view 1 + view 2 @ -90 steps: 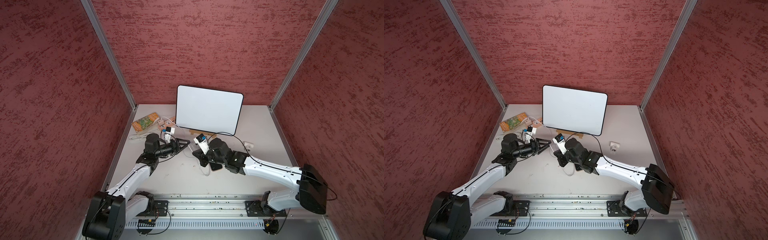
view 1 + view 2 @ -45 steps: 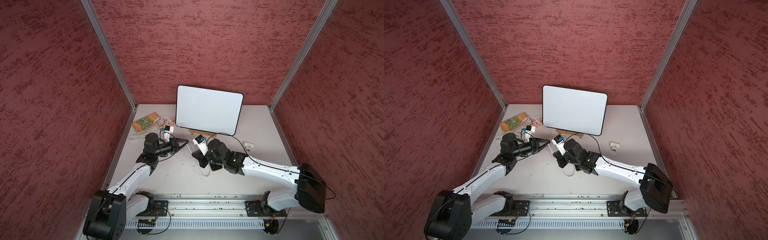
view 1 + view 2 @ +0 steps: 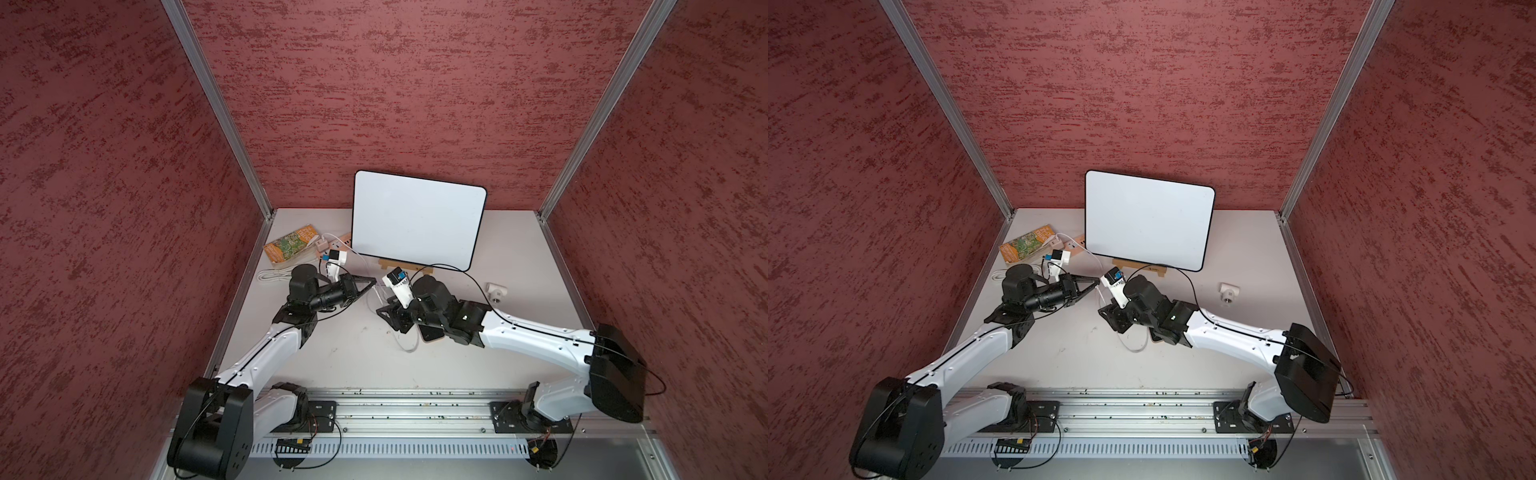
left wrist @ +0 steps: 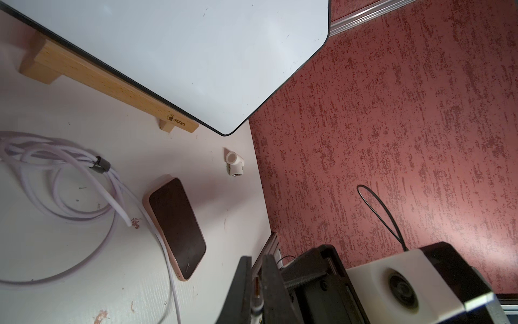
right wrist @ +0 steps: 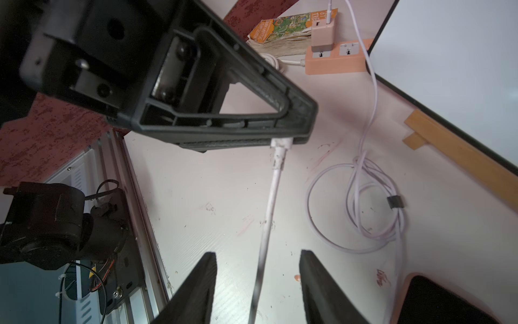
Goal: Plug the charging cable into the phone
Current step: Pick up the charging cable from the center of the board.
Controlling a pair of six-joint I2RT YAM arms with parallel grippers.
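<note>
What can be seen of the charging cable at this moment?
The charging cable is thin, white and rubbery-looking. Its plug end is clamped in the shut left gripper; from there it runs straight between the fingers of the open right gripper, apparently touching neither. The rest lies loosely looped on the table, bundled by a small black tie, and runs to a charger in a power strip.

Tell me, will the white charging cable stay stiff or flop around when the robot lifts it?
Probably floppy: the charging cable droops limply from the left gripper pinching its plug end. Likely light too, being thin. Its loose loops would likely drag along behind.
</note>
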